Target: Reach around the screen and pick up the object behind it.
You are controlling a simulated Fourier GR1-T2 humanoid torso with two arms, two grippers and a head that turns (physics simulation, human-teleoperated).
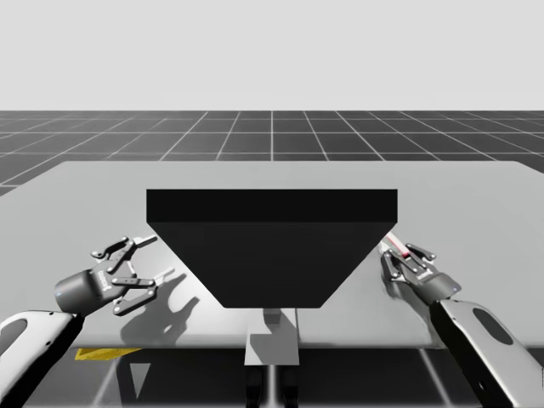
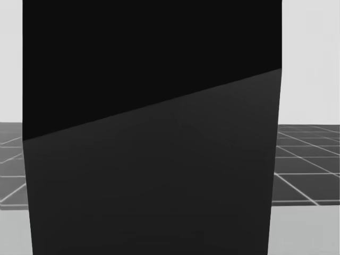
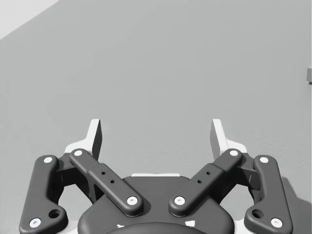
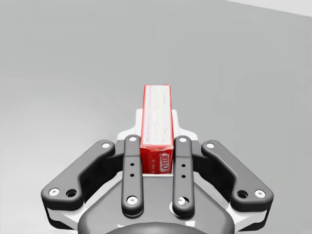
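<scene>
A tall black screen (image 1: 270, 246) stands in the middle of the grey table and blocks most of the head view (image 2: 154, 138). At the screen's right side my right gripper (image 1: 401, 252) is shut on a thin red box (image 1: 396, 245). In the right wrist view the red box (image 4: 156, 122) stands clamped between both fingers (image 4: 131, 156) and sticks out ahead of the gripper (image 4: 157, 127) above the table. My left gripper (image 1: 144, 259) hovers open at the screen's left side; in its own view the left gripper (image 3: 156, 136) holds nothing, with bare table ahead.
The grey table (image 1: 476, 204) reaches well past the screen on both sides and behind it. A narrow post (image 1: 272, 331) props the screen at the table's front edge. A yellow marking (image 1: 106, 352) lies below the front edge at the left.
</scene>
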